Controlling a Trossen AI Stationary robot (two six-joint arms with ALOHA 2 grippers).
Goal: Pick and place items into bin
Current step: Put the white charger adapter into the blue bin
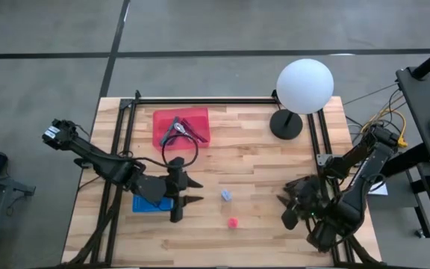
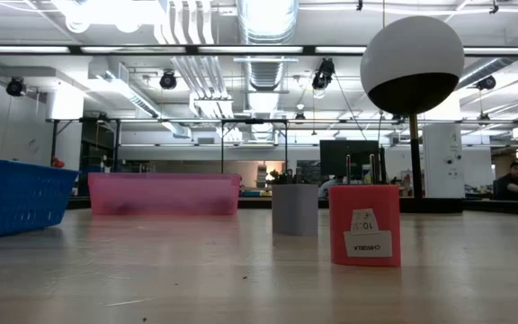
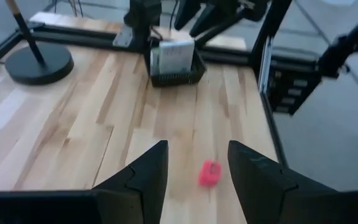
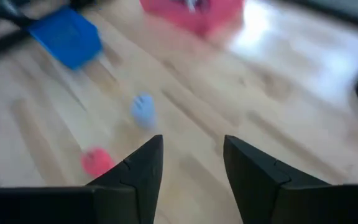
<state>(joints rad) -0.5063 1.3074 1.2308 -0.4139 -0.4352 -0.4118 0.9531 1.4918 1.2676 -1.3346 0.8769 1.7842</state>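
Left gripper (image 1: 192, 192): fingers spread, empty, above the table's (image 1: 260, 172) middle-left, beside the blue bin (image 1: 151, 202). Pink block (image 1: 233, 222) and lavender block (image 1: 226, 195): bare wood between both grippers. Right gripper (image 1: 284, 209): spread, empty, near the front-right edge. Pink bin (image 1: 180, 128): back-left, holding tools.

Open tabletop (image 1: 260, 179) between both hands

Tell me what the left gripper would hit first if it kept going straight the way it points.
Probably the small pink block: it lies on the table just beyond the open left gripper, roughly in line with the gap. Depth is unclear, so the fingers might pass over it.
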